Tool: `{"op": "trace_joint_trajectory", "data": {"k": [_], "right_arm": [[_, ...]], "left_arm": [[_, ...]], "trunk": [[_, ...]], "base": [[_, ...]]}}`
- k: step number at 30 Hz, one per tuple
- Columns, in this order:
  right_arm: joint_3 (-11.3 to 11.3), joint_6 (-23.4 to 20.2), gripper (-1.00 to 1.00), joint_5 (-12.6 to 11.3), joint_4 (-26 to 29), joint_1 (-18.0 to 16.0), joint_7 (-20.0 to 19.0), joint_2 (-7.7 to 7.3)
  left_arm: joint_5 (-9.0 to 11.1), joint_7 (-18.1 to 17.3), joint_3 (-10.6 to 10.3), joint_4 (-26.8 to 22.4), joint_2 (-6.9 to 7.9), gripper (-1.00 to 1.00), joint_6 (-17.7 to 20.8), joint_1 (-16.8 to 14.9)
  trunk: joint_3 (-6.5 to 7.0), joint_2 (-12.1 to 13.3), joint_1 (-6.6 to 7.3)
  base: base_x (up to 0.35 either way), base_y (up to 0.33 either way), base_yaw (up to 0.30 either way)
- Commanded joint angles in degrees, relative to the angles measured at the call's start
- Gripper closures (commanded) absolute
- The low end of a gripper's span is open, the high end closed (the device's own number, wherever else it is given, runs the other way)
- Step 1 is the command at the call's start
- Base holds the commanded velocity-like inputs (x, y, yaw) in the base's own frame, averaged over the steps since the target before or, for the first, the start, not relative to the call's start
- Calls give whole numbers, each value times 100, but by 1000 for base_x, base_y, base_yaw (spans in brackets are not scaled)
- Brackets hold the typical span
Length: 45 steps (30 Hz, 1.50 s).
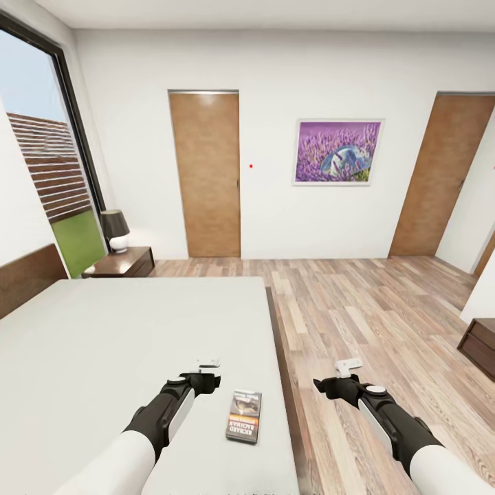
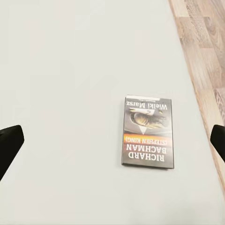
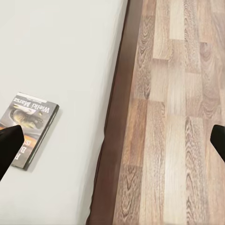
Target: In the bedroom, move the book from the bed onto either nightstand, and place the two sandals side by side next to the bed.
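A: Starting from the window side of the bed [image 1: 103,344], what stands there?

B: Beyond the bed's far corner, by the tall window [image 1: 41,137], the nightstand [image 1: 127,262] carries a dark-shaded lamp [image 1: 115,230]. The headboard [image 1: 27,275] runs along the bed's window-side end.

A: And on the bed itself?

B: The left end effector [image 1: 206,371] hovers above the white mattress near the bed's floor-side edge. In the left wrist view its two dark fingertips [image 2: 9,145] sit at opposite borders, so the jaws are spread wide with nothing between them.

A: Where is the book?

B: The book [image 1: 245,415] lies flat, cover up, on the mattress just beside that end effector, close to the bed's floor-side edge but not overhanging it. Its long axis runs roughly parallel to that edge, very slightly tilted. The printed title reads upside down from the robot's side, so the top of the cover points toward the robot.

A: Past the bed's edge?

B: The right end effector [image 1: 337,379] hangs over the wood-plank floor [image 1: 385,309], beside the bed's dark frame [image 3: 110,140]. Its fingertips [image 3: 10,150] also stand far apart, gripping nothing. The book [image 3: 28,129] shows near one of them.
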State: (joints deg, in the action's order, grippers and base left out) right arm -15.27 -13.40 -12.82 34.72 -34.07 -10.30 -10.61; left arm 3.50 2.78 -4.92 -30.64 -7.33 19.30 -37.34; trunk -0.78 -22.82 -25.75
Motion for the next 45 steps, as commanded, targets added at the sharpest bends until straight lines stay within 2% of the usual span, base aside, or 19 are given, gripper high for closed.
{"op": "trace_joint_trajectory", "data": {"k": [1,12,14,18,45], "right_arm": [[-31,-29,-100,-57,9,-3,10,-7],[-37,-35,-100,-44,7,-3,12,-10],[-103,-101,-100,-45,43,-69,-53,33],[-205,-113,-100,-45,43,-74,-118,31],[-205,-113,-100,-45,43,-74,-118,31]], "left_arm": [[37,29,-26,-10,3,-100,30,-2],[37,29,-26,-12,3,-100,30,-2],[11,-36,39,-77,-63,-100,-2,-68],[13,-33,51,-207,-67,-100,-1,-198],[13,-33,51,-320,-67,-100,-1,-215]], "trunk": [[-16,-10,-3],[-50,-10,-3],[-50,-10,-3],[-50,-10,-3],[-50,-10,-3]], "base": [[0,0,0],[0,0,0],[0,0,0],[0,0,0],[0,0,0]]}}
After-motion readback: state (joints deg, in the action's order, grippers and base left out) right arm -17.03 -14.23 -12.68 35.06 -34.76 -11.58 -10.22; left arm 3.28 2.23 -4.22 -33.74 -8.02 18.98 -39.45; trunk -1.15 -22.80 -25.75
